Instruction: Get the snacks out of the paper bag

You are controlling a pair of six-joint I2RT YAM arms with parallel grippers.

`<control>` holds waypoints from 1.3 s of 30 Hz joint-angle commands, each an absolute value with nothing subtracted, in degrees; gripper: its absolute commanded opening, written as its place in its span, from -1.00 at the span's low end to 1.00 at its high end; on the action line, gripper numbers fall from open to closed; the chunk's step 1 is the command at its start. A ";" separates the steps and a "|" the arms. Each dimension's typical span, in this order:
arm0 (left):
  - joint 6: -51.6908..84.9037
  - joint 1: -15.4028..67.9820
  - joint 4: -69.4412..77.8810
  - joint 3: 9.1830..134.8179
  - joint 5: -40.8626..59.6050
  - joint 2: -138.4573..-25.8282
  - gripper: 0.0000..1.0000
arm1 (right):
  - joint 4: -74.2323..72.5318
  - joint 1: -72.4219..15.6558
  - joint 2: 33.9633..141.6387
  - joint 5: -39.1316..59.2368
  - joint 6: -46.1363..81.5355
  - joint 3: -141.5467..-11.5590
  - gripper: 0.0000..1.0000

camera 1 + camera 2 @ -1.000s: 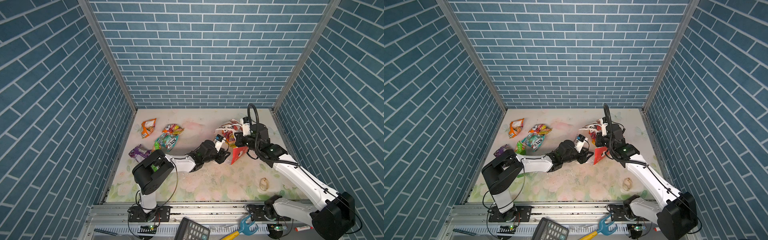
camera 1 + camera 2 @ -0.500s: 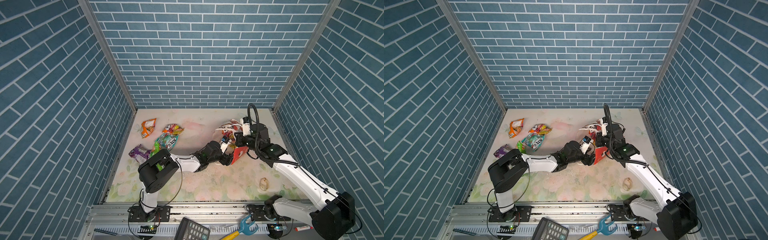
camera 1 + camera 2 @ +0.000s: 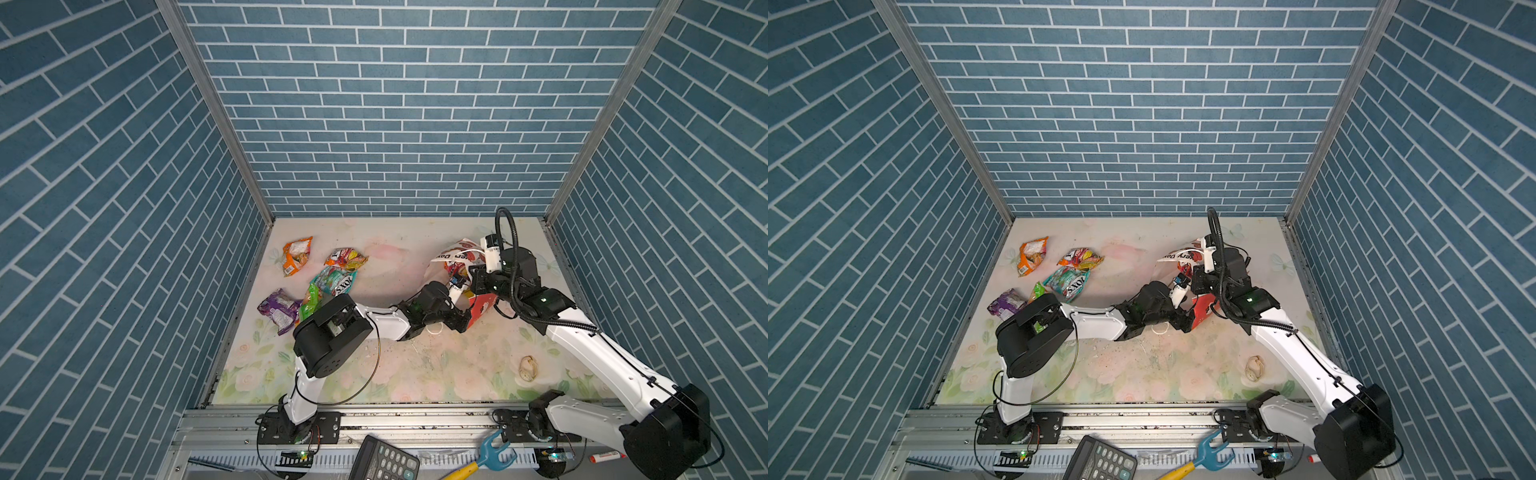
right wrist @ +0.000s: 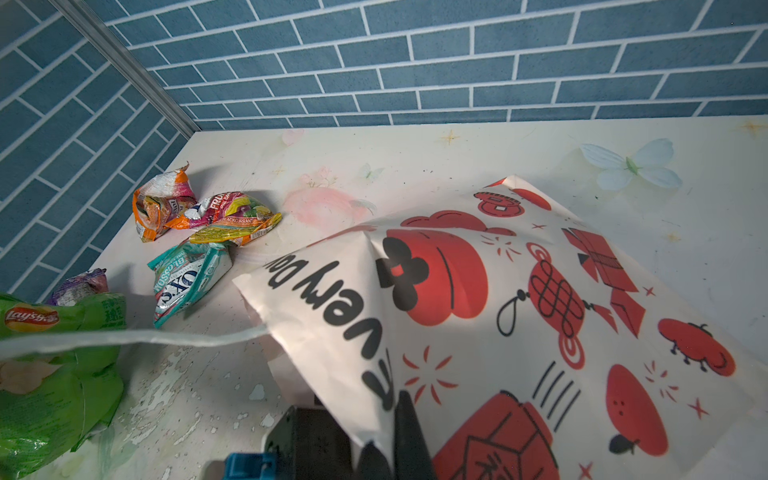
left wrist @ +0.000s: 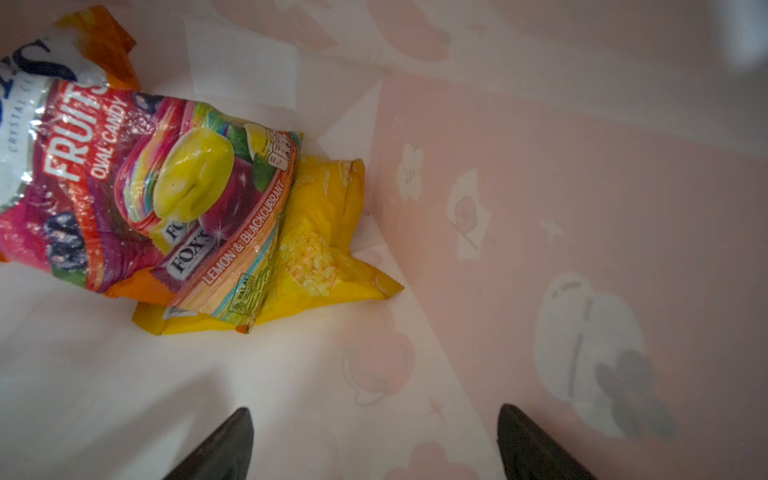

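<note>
The paper bag (image 3: 455, 255) (image 3: 1177, 257) lies on its side at the right rear of the table, mouth toward the left. My right gripper (image 4: 390, 432) is shut on its upper rim and holds the mouth up. My left gripper (image 5: 374, 409) is inside the bag, open, with nothing between its fingers. Ahead of it on the bag's floor lie two snacks: a multicolour FOX'S packet (image 5: 137, 199) on top of a yellow packet (image 5: 320, 249). Out on the table at the left are orange (image 3: 296, 254), multicolour (image 3: 345, 258), teal (image 3: 334, 282), purple (image 3: 278, 307) and green (image 3: 309, 301) packets.
A pale loop (image 3: 528, 368) rests at the front right of the table. A white cord handle (image 4: 124, 338) stretches out from the bag's mouth. Brick-pattern walls close off three sides. A calculator (image 3: 384, 459) and a blue-headed tool (image 3: 488, 453) lie below the front rail.
My left arm has pushed further right, into the bag's mouth, and its jaws have spread wider. The right arm and the bag have stayed put.
</note>
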State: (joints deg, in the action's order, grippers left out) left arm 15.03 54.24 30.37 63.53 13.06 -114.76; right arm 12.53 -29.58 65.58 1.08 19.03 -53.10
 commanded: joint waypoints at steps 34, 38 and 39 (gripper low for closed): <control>21.36 52.92 26.19 78.90 -0.11 -124.64 0.99 | 13.53 -29.61 65.12 4.66 16.95 -55.28 -1.00; 22.78 52.27 25.02 80.27 -2.40 -125.97 0.99 | 13.62 -29.55 65.31 4.66 16.88 -55.36 -1.00; 23.13 52.02 25.21 80.61 -2.08 -126.38 0.99 | 13.61 -29.62 65.35 4.67 16.88 -55.38 -1.00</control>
State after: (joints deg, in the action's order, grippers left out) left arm 21.96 52.88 25.78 78.87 -0.21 -124.75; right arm 12.88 -29.19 65.56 2.83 17.56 -53.74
